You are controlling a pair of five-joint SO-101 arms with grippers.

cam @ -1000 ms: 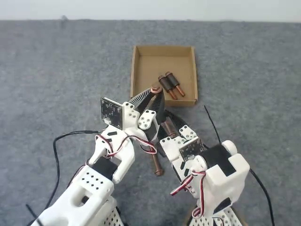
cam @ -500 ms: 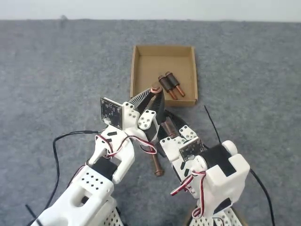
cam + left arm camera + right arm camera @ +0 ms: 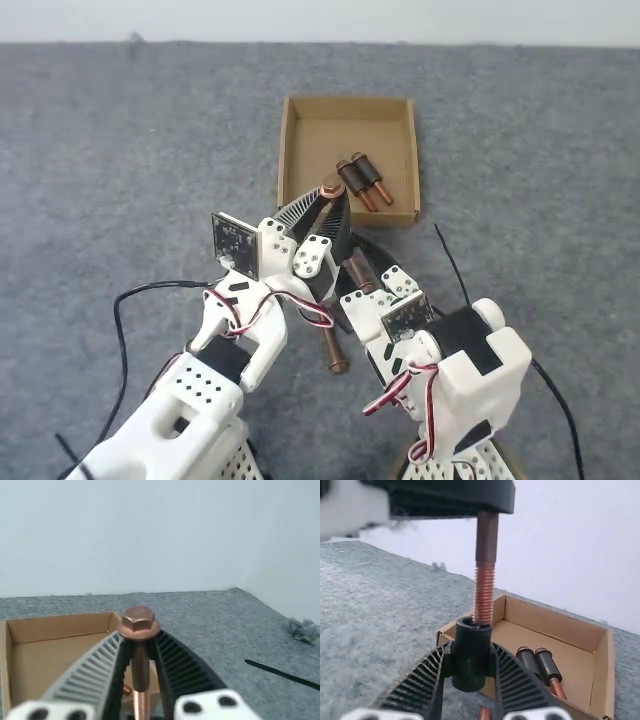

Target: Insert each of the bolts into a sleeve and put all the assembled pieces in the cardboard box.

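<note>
The left gripper (image 3: 138, 642) clamps a copper hex-head bolt (image 3: 139, 626) upright, just short of the brown cardboard box (image 3: 283, 150). The bolt's threaded tip meets the mouth of a black cylindrical sleeve (image 3: 469, 647) pinched in the right gripper (image 3: 470, 662). Two assembled pieces (image 3: 362, 182) lie inside the box, with bare cardboard beyond them. A second copper bolt (image 3: 333, 350) lies on the grey felt table (image 3: 120, 150), farther from the box. A white wall (image 3: 150, 530) stands behind.
</note>
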